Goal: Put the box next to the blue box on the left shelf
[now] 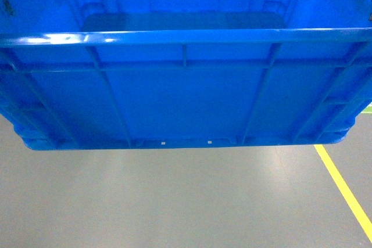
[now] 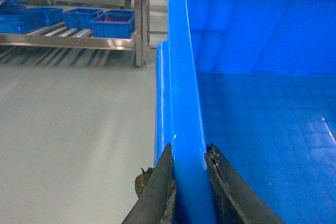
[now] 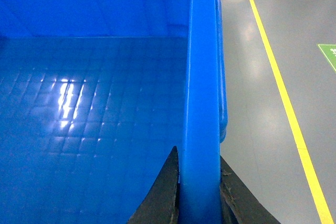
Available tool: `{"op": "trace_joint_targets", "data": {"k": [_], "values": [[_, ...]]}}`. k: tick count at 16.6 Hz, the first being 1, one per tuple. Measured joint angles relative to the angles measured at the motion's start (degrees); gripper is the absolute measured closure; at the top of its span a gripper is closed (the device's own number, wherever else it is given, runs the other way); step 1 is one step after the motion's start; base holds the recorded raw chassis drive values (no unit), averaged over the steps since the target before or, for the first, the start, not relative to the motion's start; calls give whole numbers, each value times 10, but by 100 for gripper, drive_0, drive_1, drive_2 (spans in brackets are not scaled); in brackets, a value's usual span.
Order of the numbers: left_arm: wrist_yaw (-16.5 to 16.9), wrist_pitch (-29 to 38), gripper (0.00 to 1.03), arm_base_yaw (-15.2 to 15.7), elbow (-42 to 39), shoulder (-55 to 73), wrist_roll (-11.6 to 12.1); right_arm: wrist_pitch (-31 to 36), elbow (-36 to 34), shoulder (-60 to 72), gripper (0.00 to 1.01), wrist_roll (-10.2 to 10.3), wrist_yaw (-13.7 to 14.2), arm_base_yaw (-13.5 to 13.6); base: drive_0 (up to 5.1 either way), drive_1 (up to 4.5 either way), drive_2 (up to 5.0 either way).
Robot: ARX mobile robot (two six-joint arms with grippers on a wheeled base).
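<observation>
Both sets of jaws, left gripper (image 2: 188,182) and right gripper (image 3: 198,187), pinch the box (image 1: 186,103) rim tight (keep it level) while rolling toward the left shelf (image 2: 73,39) at ten o'clock.

Grey floor (image 1: 174,201) with yellow line (image 1: 343,190), green marking (image 3: 328,55), blue crates (image 2: 113,23) beyond.

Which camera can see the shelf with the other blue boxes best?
The left wrist view. It alone shows the left shelf, a metal rack with rollers and blue crates on it, far off beyond the left pincer. The head and right wrist views show only the box and floor.
</observation>
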Motion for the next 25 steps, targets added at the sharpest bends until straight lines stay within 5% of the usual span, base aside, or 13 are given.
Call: {"op": "trace_joint_targets", "data": {"k": [25], "values": [[0,2,93,1,0,0,0,2,0,0,92,-1,-1,0,-152,-152,-152]]}}
